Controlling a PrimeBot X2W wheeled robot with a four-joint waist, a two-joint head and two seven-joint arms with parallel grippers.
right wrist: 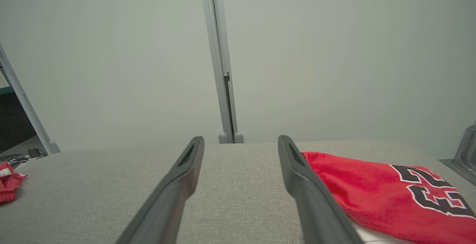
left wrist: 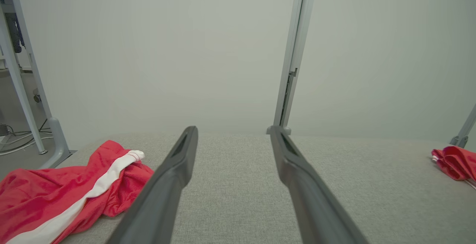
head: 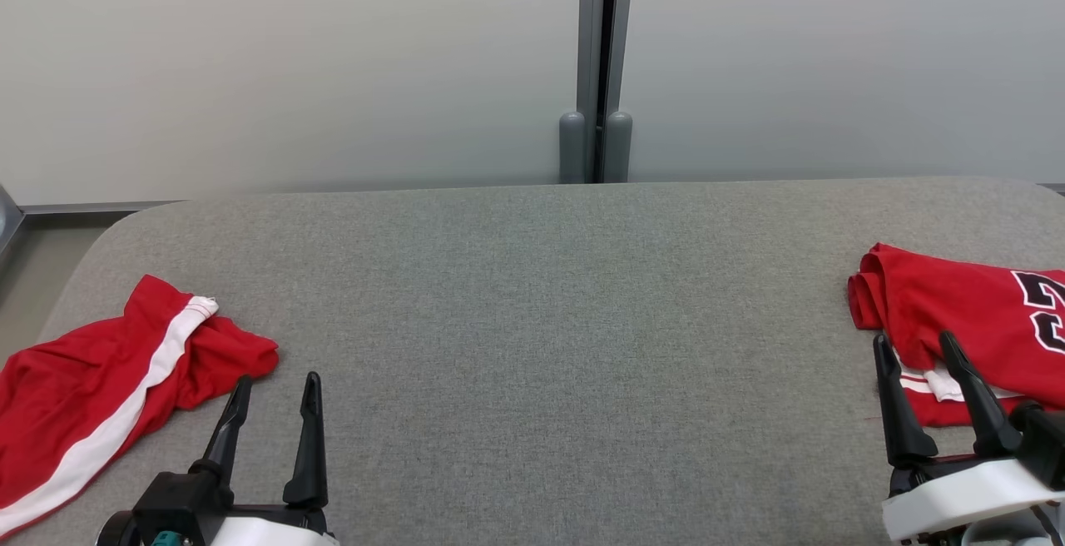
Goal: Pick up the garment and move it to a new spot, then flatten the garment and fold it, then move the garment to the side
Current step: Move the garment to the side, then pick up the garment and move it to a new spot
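The crumpled red fabric garment with a white stripe (head: 100, 396) lies bunched at the left edge of the grey fabric-covered table (head: 549, 321), just beside the left gripper (head: 278, 379), whose two dark fingers are spread wide and hold nothing. The right gripper (head: 912, 338) is likewise spread and empty, with its fingers in front of the near corner of a folded red jersey with black-and-white numerals (head: 957, 305). They do not touch it. The crumpled piece seems the one to pick up, with nothing of the task begun on it. The main risk is a pinch that catches only one loose layer, so the cloth slides out or unfurls over the table's edge. A careless sweep of the right arm could also snag the folded jersey and undo it.
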